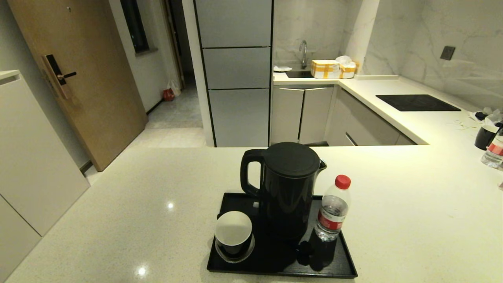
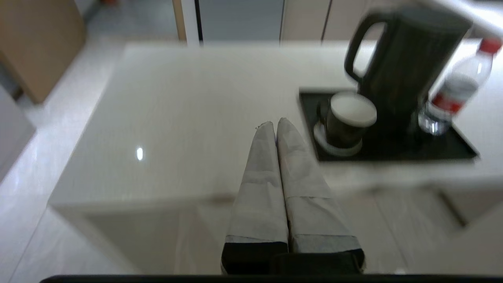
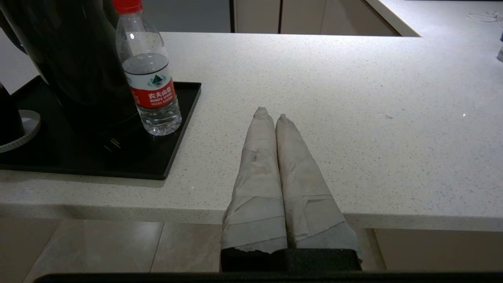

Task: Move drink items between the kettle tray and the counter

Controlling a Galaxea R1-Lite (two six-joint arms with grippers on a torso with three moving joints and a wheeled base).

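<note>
On the cream counter (image 1: 393, 220) lies the black kettle tray (image 1: 342, 265). A tall black kettle (image 1: 289, 184) stands in its middle. The black cup, white inside (image 1: 233, 232), sits on a saucer at the tray's front left. The water bottle with red cap (image 1: 333, 208) stands at the tray's right side. The head view shows neither arm. My left gripper (image 2: 276, 124) is shut and empty, above the counter's near edge, left of the cup (image 2: 347, 120). My right gripper (image 3: 270, 114) is shut and empty, right of the tray (image 3: 173, 137) and bottle (image 3: 149, 78).
A second black cup (image 1: 485, 136) and a second bottle (image 1: 494, 151) stand far right on the counter. A black cooktop (image 1: 416, 103) lies at the back right. A sink with tap and yellow boxes (image 1: 332, 68) lies beyond.
</note>
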